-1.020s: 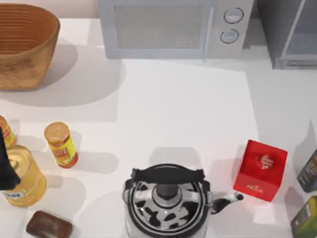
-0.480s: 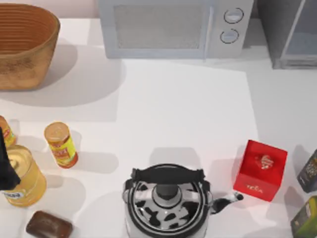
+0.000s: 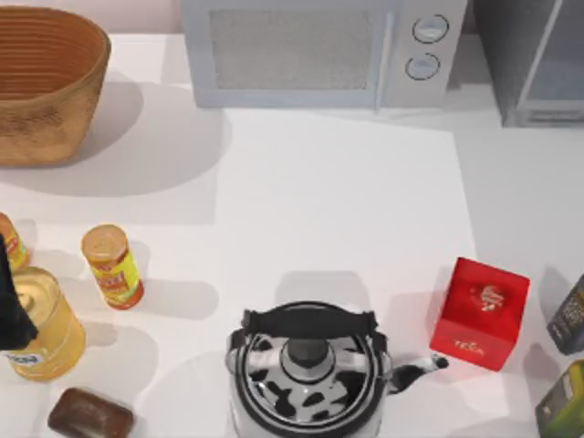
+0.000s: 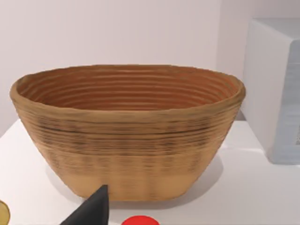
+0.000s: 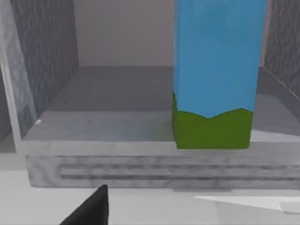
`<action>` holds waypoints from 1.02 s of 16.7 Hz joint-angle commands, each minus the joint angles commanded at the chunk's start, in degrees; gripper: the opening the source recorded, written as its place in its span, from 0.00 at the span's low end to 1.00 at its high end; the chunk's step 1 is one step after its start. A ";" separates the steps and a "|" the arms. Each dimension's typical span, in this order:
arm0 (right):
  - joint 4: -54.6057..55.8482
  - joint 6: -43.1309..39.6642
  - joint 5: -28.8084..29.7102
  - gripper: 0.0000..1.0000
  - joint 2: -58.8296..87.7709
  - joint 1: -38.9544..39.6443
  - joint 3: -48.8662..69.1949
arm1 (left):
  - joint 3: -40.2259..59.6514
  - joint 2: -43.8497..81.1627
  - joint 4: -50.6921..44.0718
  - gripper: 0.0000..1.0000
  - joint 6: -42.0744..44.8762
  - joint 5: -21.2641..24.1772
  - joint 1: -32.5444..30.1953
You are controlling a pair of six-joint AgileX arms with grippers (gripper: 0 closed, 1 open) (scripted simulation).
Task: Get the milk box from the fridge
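The fridge (image 3: 511, 55) stands at the table's back right corner, to the right of the microwave. In the right wrist view its inside (image 5: 108, 93) lies open straight ahead. The milk box (image 5: 215, 70) stands upright on the fridge floor close to the front lip, showing its blue body and green base, with its top cut off by the frame. A dark tip of my right gripper (image 5: 91, 211) shows low in that view, short of the fridge and apart from the carton. My left arm (image 3: 9, 310) is parked at the table's left edge beside the cans.
Microwave (image 3: 319, 50) at the back centre. Wicker basket (image 3: 41, 82) back left. Cow-patterned kettle (image 3: 310, 370) front centre, red tea box (image 3: 481, 313) to its right. Two dark boxes (image 3: 568, 319) at the right edge. Cans (image 3: 111, 265) and a brown block (image 3: 89, 415) front left.
The shadow at the table's right edge beside the red tea box has shrunk a little. No object on the table has moved.
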 joint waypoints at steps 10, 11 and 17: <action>-7.99 -0.36 4.40 1.00 7.58 4.07 15.22 | 0.00 0.00 0.00 1.00 0.00 0.00 0.00; -9.86 -0.40 5.38 1.00 9.11 4.97 18.57 | 0.00 0.00 0.00 1.00 0.00 0.00 0.00; -20.50 -0.63 10.86 1.00 16.73 10.08 37.21 | 0.00 0.00 0.00 1.00 0.00 0.00 0.00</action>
